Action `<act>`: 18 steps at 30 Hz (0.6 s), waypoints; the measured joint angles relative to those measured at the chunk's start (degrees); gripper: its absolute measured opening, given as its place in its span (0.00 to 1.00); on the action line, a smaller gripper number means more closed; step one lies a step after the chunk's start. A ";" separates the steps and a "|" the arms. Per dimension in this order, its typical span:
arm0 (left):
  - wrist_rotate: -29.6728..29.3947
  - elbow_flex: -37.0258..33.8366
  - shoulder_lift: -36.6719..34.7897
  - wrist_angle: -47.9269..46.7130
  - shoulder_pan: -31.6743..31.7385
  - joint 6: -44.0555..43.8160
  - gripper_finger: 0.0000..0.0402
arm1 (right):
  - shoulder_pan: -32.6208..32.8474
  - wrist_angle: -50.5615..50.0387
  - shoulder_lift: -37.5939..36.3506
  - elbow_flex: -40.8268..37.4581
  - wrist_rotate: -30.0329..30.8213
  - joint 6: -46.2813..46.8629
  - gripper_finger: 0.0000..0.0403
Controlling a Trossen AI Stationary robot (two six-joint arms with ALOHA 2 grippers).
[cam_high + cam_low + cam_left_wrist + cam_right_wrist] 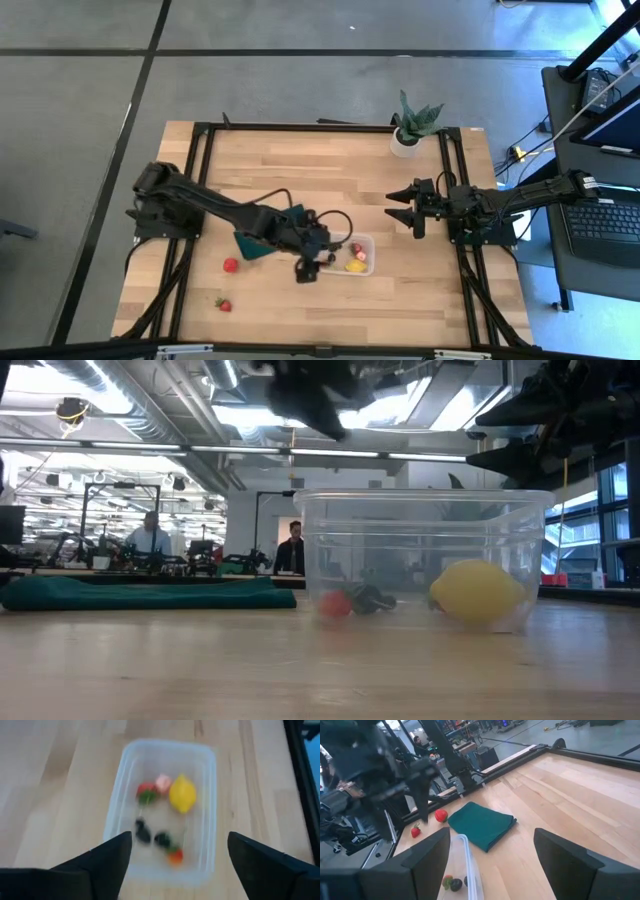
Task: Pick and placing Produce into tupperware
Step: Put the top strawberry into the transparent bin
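We see the left pincer hanging over the near end of the clear tupperware, its two dark fingers spread wide and holding nothing. The tub sits on the wooden tabletop, just beside the dark green folded cloth. Inside it we count a yellow lemon, a strawberry touching a pale pink piece, two dark berries and a small red-orange fruit near the wall closest to the pincer. In the low view the lemon rests against the tub's right side, with a red fruit and a dark berry beside it.

Two fruits lie outside on the tabletop: a round red one near the cloth and a strawberry closer to the front edge.

The right pincer waits well apart, above the tabletop's right side, fingers parted and empty. A potted plant stands at the far edge.
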 joint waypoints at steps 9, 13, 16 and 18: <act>3.79 0.04 -11.04 -26.84 -4.28 -12.90 0.82 | 0.04 -0.22 0.01 0.00 -0.01 -0.15 0.72; 4.62 0.02 -13.85 -37.69 -7.10 -23.91 0.82 | 0.04 -0.26 0.02 0.00 -0.02 -0.19 0.72; 5.65 0.02 -14.51 -45.00 -8.88 -32.00 0.82 | 0.03 -0.26 0.00 0.00 -0.01 -0.19 0.72; 5.71 -0.08 -14.32 -50.39 -9.63 -40.32 0.82 | 0.02 -0.26 0.01 0.00 -0.01 -0.31 0.72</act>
